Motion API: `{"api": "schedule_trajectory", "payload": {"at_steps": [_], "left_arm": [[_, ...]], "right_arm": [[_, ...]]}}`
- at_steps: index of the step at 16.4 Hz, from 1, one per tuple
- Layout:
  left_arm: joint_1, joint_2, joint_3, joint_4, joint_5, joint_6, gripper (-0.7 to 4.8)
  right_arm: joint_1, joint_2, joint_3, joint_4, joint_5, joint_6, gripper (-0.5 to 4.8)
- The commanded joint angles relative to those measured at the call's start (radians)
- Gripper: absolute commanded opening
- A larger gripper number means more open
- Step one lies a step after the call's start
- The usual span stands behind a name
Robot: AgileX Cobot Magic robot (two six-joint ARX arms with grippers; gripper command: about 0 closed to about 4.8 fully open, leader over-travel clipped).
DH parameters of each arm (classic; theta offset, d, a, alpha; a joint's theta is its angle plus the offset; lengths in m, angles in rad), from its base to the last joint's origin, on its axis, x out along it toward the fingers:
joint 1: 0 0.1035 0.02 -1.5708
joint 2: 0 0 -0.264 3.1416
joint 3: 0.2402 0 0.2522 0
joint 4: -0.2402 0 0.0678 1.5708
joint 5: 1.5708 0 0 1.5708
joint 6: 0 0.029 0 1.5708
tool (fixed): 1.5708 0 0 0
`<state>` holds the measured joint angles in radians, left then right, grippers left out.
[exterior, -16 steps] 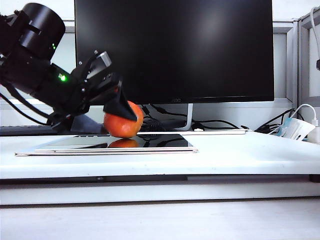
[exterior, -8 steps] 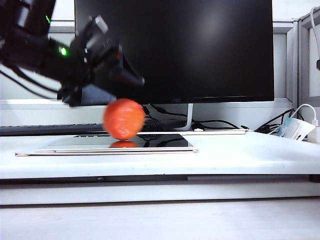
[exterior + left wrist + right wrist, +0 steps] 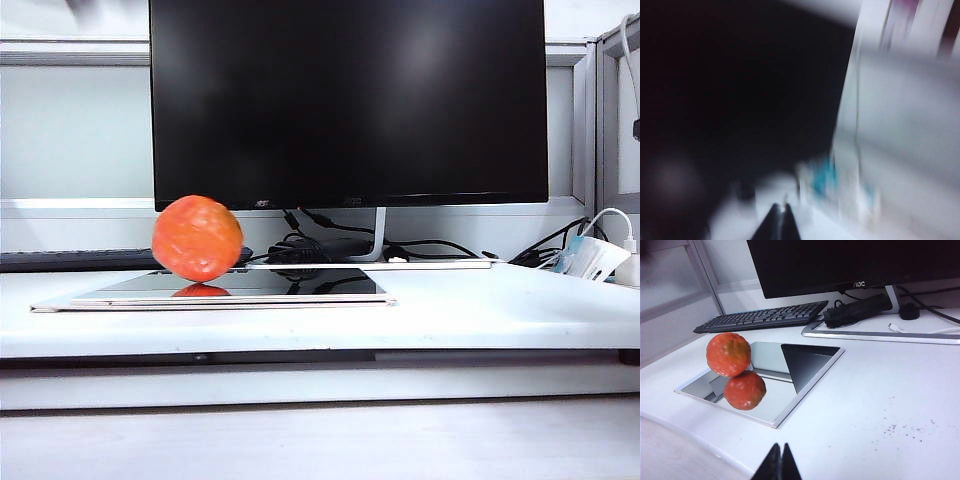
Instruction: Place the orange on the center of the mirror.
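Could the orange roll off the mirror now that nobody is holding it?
Maybe. The orange sits free near one side of the mirror, not its center, so it might roll onto the table. The left gripper is shut and away; the right gripper, also shut, hangs back over the table. Neither could catch it quickly.

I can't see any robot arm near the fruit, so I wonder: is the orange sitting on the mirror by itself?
Yes, the orange rests on the mirror with no gripper touching it.

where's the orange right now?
The orange sits on the mirror, toward its left part in the exterior view, in front of the keyboard and left of the monitor stand. Neither gripper touches it.
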<state>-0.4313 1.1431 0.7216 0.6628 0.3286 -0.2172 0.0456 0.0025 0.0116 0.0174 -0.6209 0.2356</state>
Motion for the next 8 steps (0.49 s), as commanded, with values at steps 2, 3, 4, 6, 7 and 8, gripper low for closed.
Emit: {"api": "schedule_trajectory", "payload": {"at_steps": [2, 3, 4, 6, 7, 8], "left_arm": [[0.002, -0.286, 0.002, -0.274, -0.112, 0.108, -0.06], [0.002, -0.373, 0.002, -0.352, -0.138, 0.163, -0.06], [0.002, -0.429, 0.002, -0.434, -0.201, 0.216, -0.06], [0.003, -0.468, 0.002, -0.61, -0.312, 0.301, -0.06], [0.002, -0.463, -0.001, -0.723, -0.308, 0.312, -0.06], [0.002, -0.44, -0.006, -0.787, -0.306, 0.303, -0.06]], "right_arm": [[0.0, 0.0, -0.007, 0.018, 0.001, 0.0, -0.01], [0.0, 0.0, -0.007, 0.018, 0.002, -0.001, -0.01], [-0.001, 0.0, -0.007, 0.018, 0.003, -0.001, -0.01], [-0.001, 0.0, -0.007, 0.018, 0.002, -0.001, -0.01], [-0.001, 0.0, -0.007, 0.018, 0.002, 0.0, -0.01], [-0.001, 0.0, -0.007, 0.018, 0.002, -0.001, -0.01]]}}
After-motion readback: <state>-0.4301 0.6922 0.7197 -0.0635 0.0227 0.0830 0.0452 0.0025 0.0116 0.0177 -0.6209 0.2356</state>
